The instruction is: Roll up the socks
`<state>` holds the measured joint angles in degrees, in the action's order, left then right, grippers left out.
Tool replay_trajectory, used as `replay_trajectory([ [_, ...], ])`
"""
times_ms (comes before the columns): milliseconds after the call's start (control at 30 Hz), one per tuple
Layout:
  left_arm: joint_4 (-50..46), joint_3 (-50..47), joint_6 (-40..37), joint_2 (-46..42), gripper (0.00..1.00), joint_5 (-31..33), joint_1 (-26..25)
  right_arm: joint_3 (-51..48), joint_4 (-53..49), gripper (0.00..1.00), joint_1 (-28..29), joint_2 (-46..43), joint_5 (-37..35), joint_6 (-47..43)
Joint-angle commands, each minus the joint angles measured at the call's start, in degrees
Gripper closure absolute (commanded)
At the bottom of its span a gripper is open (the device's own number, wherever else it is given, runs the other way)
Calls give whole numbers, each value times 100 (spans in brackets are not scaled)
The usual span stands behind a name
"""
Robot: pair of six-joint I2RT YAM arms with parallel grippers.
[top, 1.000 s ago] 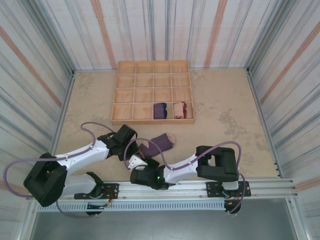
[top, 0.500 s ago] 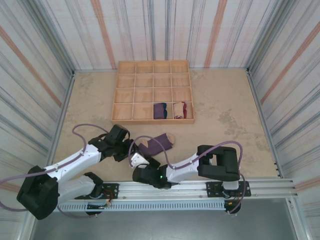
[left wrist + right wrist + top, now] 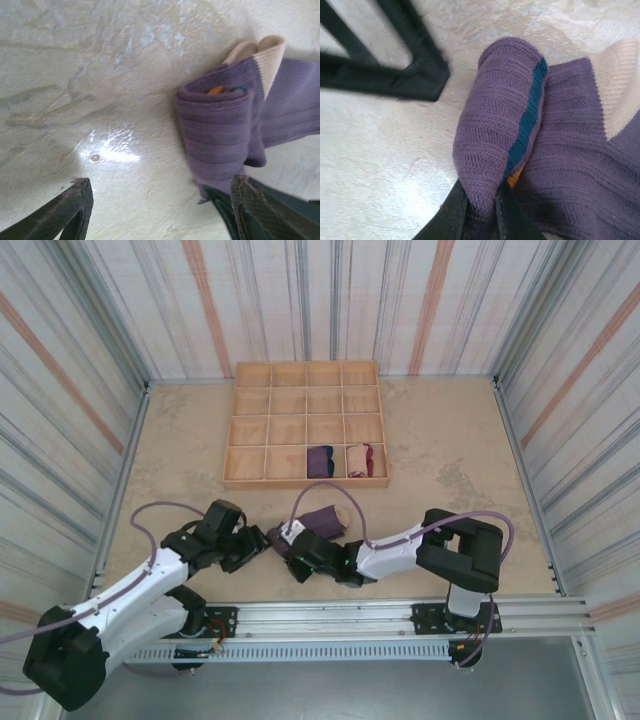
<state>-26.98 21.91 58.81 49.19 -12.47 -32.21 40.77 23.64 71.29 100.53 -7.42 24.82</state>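
Observation:
A purple sock roll (image 3: 495, 130) with a teal stripe and a bit of orange lies on a flat dark purple sock with a tan toe (image 3: 620, 85). My right gripper (image 3: 480, 210) is shut on the near end of the roll. The same socks (image 3: 318, 522) lie on the table in front of the tray, with my right gripper (image 3: 284, 538) at their left end. My left gripper (image 3: 160, 212) is open over bare table just left of the roll (image 3: 217, 135), and its right finger (image 3: 250, 210) is beside the roll's end. From above, the left gripper (image 3: 256, 546) is left of the socks.
A wooden tray (image 3: 305, 481) of small compartments stands at the back middle. Its front row holds a dark rolled sock (image 3: 320, 461) and a cream and maroon one (image 3: 359, 460). Striped walls close in the table on three sides. The metal rail (image 3: 400, 618) runs along the near edge.
My left gripper has opened, let go of the sock and drawn back to the left. My right arm still grips the roll's end.

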Motion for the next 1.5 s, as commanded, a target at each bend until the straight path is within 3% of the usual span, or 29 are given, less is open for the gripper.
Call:
replay_trajectory([
  [0, 238, -225, 260, -249, 28, -68, -16, -542, -97, 100, -400, 142, 1450, 902],
  [167, 437, -275, 302, -310, 30, 102, -163, -957, 935, 100, -875, 354, 2324, 1887],
  [433, 1128, -228, 364, 123, 36, 337, -424, -1007, 1518, 100, -1318, 993, 3082, 3352],
  [600, 1360, -78, 263, 589, 38, 468, -480, -1106, 1831, 100, -1415, 1242, 3166, 3924],
  [1100, 2142, 50, 463, 1487, 45, 753, -557, -1298, 2494, 100, -1486, 1679, 3207, 4543],
  [1267, 2253, 47, 599, 1629, 53, 860, -637, -1333, 2620, 100, -1521, 1727, 3214, 4610],
  [1467, 2084, 144, 684, 1833, 77, 924, -673, -1361, 2521, 100, -1589, 1609, 3216, 4505],
])
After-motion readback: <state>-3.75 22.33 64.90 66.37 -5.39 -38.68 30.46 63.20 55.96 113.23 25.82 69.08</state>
